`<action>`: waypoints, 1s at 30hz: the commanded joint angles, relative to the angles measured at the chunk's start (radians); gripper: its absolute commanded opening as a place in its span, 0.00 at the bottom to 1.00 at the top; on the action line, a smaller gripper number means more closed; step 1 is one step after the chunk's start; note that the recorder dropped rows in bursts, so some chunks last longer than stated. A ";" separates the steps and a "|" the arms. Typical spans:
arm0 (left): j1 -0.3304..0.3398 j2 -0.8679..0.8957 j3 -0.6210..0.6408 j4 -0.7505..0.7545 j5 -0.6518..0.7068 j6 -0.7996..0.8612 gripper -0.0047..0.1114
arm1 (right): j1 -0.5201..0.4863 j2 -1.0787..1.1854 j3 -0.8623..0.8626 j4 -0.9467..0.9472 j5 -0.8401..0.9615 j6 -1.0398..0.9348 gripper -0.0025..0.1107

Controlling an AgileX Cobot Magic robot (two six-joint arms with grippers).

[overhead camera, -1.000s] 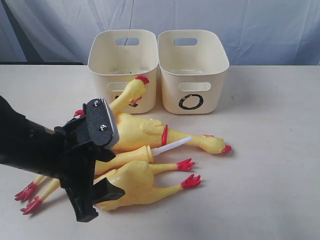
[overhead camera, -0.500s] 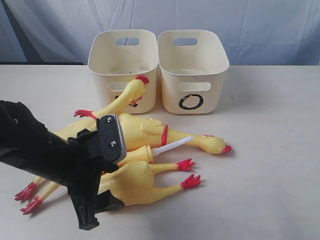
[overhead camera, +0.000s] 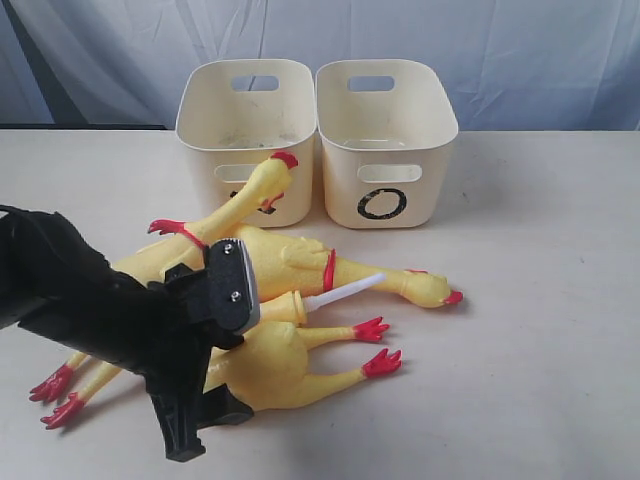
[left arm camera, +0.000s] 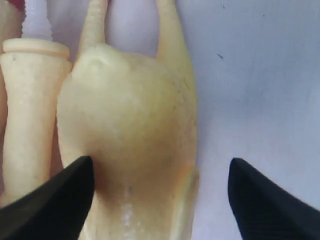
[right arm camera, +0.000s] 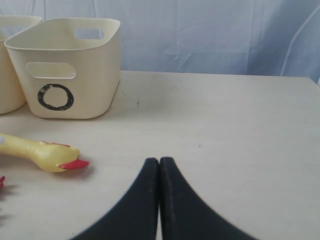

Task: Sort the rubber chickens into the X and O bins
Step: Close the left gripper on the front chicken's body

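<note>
Four rubber chickens (overhead camera: 290, 255) lie heaped on the table (overhead camera: 540, 300) just before the X and O bins (overhead camera: 385, 150). My left gripper (left arm camera: 160, 197) stands spread wide astride the headless body (overhead camera: 290, 365), not clamped on it, the tubed neck (left arm camera: 30, 100) just beside. My right gripper (right arm camera: 159, 172) is pressed closed, empty.

Bright even light, soft faint shadows, sharp exterior view, left wrist close-up blurred, washed out

Table (overhead camera: 540, 300) and cloth backdrop (overhead camera: 500, 50).
Pale cream tabletop, evenly lit, soft shadows; wrinkled blue-white cloth hangs just behind the table's far edge.
</note>
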 commanded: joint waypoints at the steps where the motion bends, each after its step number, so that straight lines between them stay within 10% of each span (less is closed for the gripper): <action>1: -0.005 0.039 -0.003 -0.018 -0.005 0.013 0.64 | -0.005 -0.006 0.002 0.000 -0.006 -0.001 0.01; 8: -0.005 0.085 -0.003 -0.026 -0.003 0.015 0.52 | -0.005 -0.006 0.002 0.000 -0.006 -0.001 0.01; 18: -0.005 0.087 -0.003 -0.026 0.077 0.014 0.04 | -0.005 -0.006 0.002 0.000 -0.006 -0.001 0.01; 30: -0.005 0.010 -0.003 -0.023 0.339 0.006 0.04 | -0.005 -0.006 0.002 0.000 -0.006 -0.001 0.01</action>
